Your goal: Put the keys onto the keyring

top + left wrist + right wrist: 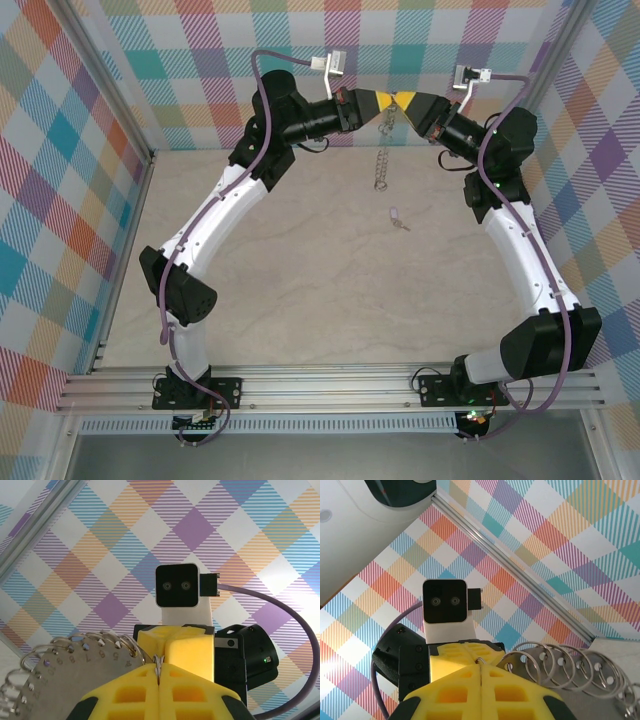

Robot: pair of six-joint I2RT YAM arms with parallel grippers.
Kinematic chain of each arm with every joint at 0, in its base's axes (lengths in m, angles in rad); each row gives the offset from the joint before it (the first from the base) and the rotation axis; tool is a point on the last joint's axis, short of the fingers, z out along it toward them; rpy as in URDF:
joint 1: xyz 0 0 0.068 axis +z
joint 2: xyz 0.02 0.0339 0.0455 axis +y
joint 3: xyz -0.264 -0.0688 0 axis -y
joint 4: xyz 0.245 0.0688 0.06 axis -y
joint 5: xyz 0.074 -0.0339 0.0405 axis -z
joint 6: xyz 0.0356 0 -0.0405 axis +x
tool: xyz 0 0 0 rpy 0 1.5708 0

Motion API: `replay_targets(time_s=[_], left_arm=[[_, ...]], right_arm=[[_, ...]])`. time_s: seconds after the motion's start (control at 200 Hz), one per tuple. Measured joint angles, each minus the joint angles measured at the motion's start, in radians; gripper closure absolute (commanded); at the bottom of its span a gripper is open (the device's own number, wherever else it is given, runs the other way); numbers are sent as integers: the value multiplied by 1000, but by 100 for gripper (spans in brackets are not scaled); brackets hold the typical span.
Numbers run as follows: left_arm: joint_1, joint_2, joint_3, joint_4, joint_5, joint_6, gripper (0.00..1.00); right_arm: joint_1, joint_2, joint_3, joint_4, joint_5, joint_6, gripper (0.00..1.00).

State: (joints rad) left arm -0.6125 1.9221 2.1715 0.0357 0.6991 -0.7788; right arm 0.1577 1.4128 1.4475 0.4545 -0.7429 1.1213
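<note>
The left hand (372, 103) and right hand (410, 106) both pinch the keyring (381, 160), which dangles near the tabletop's (300, 280) far edge. The key (397, 216) lies mid-tabletop. One hand should hold firm while the other fetches it.

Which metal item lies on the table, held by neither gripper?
The tiny key with the lilac head, lying on the table; the keyring chain hangs from the left gripper and right gripper.

Pastel plaid walls (60, 150); beige marbled tabletop (320, 290); aluminium rail (330, 385) near edge.
</note>
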Motion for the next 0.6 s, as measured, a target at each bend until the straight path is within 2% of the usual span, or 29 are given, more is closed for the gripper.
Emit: replay_targets(time_s=[0.1,0.14,0.375,0.6], left_arm=[[0,0,0,-27,9,35,100],[0,0,0,-45,17,57,100],[1,0,75,-233,52,267,100],[6,4,203,-426,98,464,100]], right_arm=[[-8,-2,0,-29,4,-10,60],[-14,-8,0,-50,2,-21,57],[-78,-80,0,-198,-27,-97,52],[-84,-127,0,-285,-149,-182,53]])
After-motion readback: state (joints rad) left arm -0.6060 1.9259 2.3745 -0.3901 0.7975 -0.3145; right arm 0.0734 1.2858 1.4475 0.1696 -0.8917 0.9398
